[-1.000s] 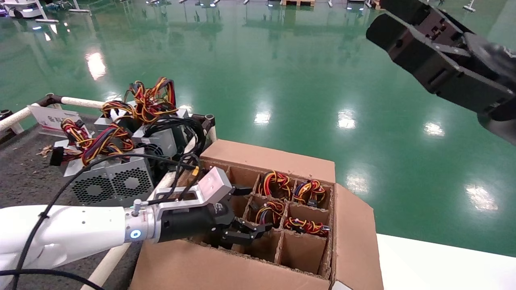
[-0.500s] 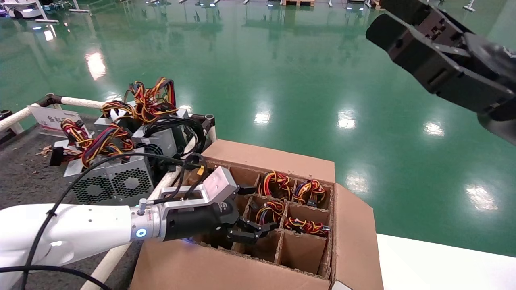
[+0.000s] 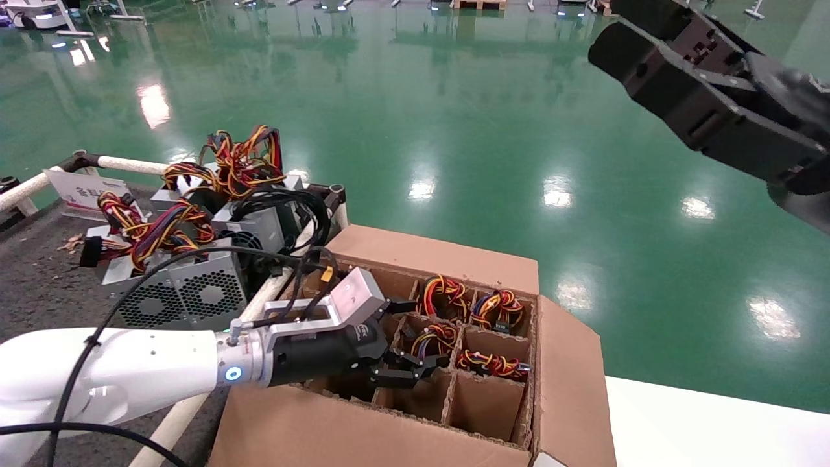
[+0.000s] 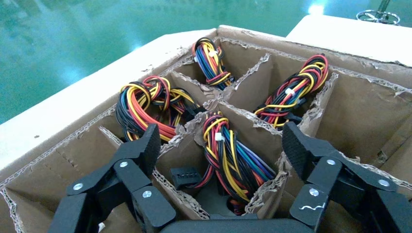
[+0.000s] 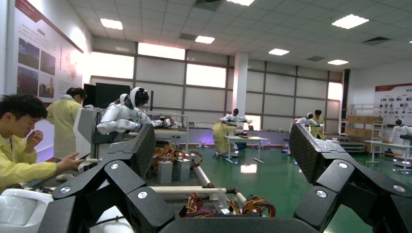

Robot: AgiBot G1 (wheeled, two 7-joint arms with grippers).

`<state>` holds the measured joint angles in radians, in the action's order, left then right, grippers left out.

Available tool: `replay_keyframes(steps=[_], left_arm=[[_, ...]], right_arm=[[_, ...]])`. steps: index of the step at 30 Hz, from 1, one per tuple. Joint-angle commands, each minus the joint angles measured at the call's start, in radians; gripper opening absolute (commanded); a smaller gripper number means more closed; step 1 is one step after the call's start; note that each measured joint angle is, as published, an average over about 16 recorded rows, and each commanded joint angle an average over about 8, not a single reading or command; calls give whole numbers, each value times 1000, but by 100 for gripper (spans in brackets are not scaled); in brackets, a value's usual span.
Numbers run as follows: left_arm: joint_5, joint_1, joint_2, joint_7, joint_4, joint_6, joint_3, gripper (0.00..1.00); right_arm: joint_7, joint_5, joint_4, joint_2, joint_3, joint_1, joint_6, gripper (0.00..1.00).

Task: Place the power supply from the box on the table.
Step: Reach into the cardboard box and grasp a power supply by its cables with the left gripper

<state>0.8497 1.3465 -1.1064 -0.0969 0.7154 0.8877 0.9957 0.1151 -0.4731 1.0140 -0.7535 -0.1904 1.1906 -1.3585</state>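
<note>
The box [image 3: 441, 256] is an open brown carton with cardboard divider cells. Several cells hold bundles of red, yellow, orange and black wires. My left gripper [image 3: 414, 371] hangs open just above a middle cell. In the left wrist view its fingers [image 4: 145, 143] straddle one power supply's wire bundle [image 4: 228, 155] and black plug [image 4: 187, 177], touching neither. That power supply's metal body is hidden down in the cell. The dark speckled table [image 3: 39, 285] lies to the left of the box. My right gripper [image 3: 606, 32] is held high at the upper right, open and empty.
Several grey power supplies [image 3: 175, 292] with tangled wires stand on the table beside its white rail [image 3: 130, 165]. Other wire-filled cells [image 3: 496, 308] lie farther right; the near cells [image 3: 480, 405] hold nothing. A white surface [image 3: 713, 428] lies right of the box. Green floor lies beyond.
My left gripper has crept to the right, farther over the box toward the middle cell, still open. The right arm has not moved.
</note>
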Motion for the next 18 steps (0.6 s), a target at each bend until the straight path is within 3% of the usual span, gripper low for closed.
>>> replay_keyframes(steps=[1, 18], left_arm=[[-5, 2, -3, -5, -6, -1, 4, 0], [-40, 12, -22, -36, -57, 1, 34, 0]], right_arm=[[0, 0, 0, 0, 0, 0, 0, 100], [0, 0, 0, 0, 0, 0, 0, 100]])
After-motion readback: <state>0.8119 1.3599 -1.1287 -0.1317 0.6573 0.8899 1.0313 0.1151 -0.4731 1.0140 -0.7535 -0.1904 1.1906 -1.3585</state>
